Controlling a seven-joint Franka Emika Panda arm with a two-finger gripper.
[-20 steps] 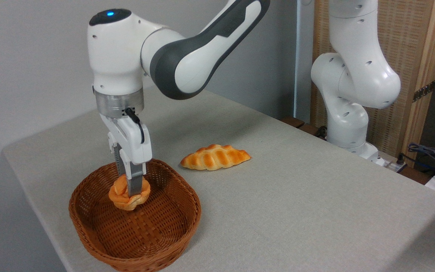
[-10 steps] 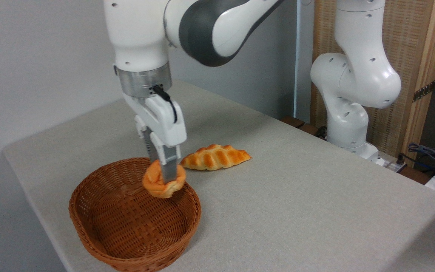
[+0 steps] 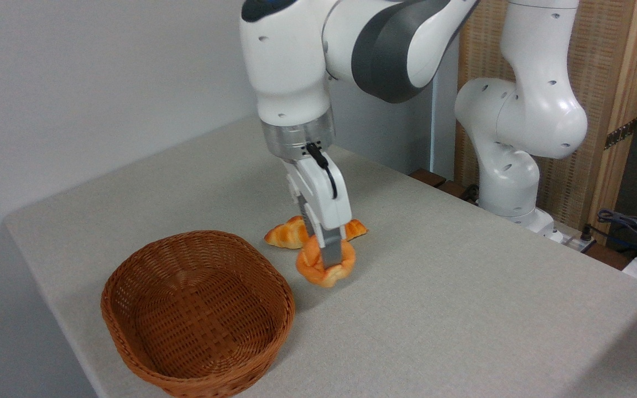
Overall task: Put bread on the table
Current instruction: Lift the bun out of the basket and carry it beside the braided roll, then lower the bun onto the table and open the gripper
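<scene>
the bread (image 3: 318, 270), out of the wicker basket (image 3: 197, 320) since a second ago, now hangs over the grey-beige counter (image 3: 462, 309), clamped in the gripper (image 3: 330, 264) fingers, fronting the braided loaf (image 3: 288, 235). a pale wall and a wooden screen (image 3: 617, 83) stand behind.

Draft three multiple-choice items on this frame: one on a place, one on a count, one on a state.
1. Where is the small round bun?
A. In the basket
B. Held above the table, right of the basket
C. Lying beside the robot base

2. How many bread pieces show?
A. One
B. Two
C. Three

3. What state is the gripper in?
A. Shut on the bun
B. Open, empty
C. Out of view

Answers:
1 B: the bun hangs in the fingers over the table, clear of the basket.
2 B: the bun plus a braided loaf behind it.
3 A: its fingers pinch the bun.
</scene>
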